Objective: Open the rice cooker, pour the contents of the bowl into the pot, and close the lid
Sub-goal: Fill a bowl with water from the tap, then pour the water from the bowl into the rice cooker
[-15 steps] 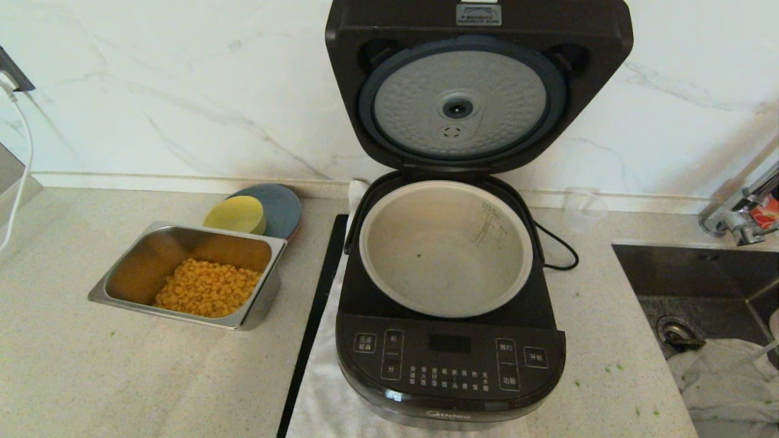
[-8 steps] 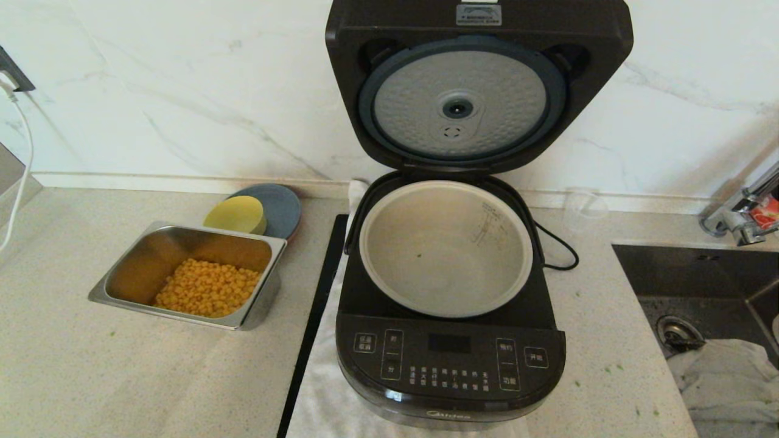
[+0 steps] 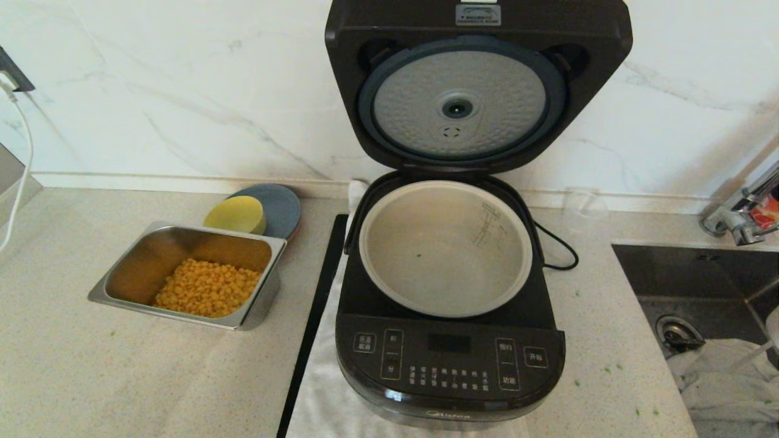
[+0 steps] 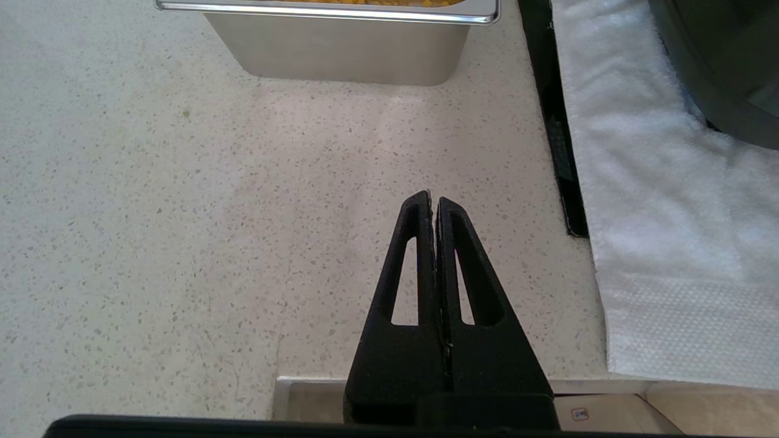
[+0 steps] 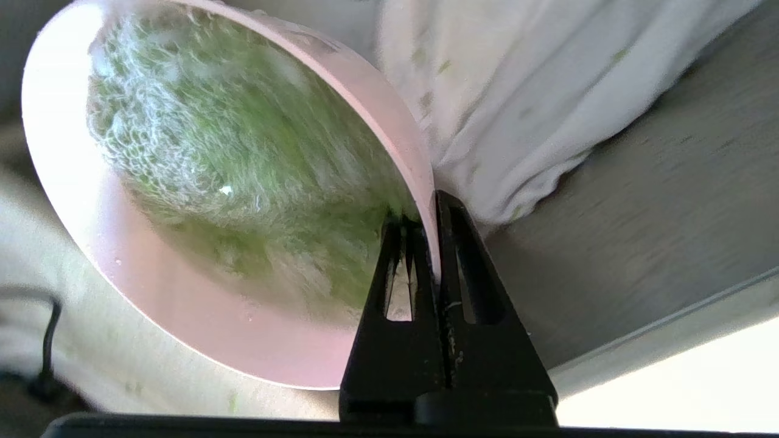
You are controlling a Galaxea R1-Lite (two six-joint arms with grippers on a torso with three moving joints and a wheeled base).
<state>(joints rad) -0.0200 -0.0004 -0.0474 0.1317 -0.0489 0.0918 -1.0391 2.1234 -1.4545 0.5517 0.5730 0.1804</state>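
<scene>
Now right end effector [image 5: 426, 207] pinched on bowl [image 5: 182, 316] rim, green contents [image 5: 243, 164] inside.

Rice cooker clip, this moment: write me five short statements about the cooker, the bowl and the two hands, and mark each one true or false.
1. The lid stands open above the rice cooker. True.
2. The pot is full of green herb bits. False: it looks nearly empty, with only a speck or two of green.
3. The right hand is shut on the rim of the bowl. True.
4. The bowl is empty. False: the contents of the bowl, green herb bits, are inside it.
5. The left hand holds the steel tray. False: it is shut on nothing, over the counter, apart from the tray.
</scene>
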